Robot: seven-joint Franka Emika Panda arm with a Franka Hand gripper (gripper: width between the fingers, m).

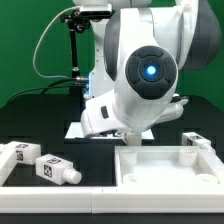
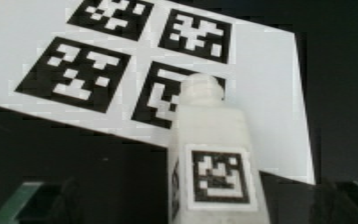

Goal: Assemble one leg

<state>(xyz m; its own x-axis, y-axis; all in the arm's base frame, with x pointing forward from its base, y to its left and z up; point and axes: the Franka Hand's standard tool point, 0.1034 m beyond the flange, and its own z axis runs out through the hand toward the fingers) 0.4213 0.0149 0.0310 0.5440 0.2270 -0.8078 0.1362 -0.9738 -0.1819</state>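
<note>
**Pincer [image 2: 190, 207] hangs wide over a lone leg**

The pincer stands open in the wrist view. Its two dark fingers [image 2: 34, 203] sit far apart at the edges of the shot, and neither touches the leg [image 2: 211, 150] that lies between them. The leg is a small white block. Its narrow peg end overlaps one of the four tags on the marker board [image 2: 51, 30], and its own tagged end reaches past the board's edge toward the dark table [image 2: 345, 120]. It appears to stand upright, not lifted, though the view from above cannot settle that.

The wide spread looks deliberate: with the block centred between the fingers and standing on end, a straight drop would put a finger on each long side.

In the exterior view the arm's bulk [image 1: 145, 70] hides the pincer and part of the leg (only the wrist camera shows them clearly). The parts waiting elsewhere are in plain sight: two more legs [image 1: 55, 169] at the exterior view's left, another [image 1: 196, 141] at its right, and the rimmed white panel [image 1: 150, 152] in front of the arm.

Judged from this, the pick-up has not yet been made, and a drop that is off-centre could nudge the leg off line
</note>
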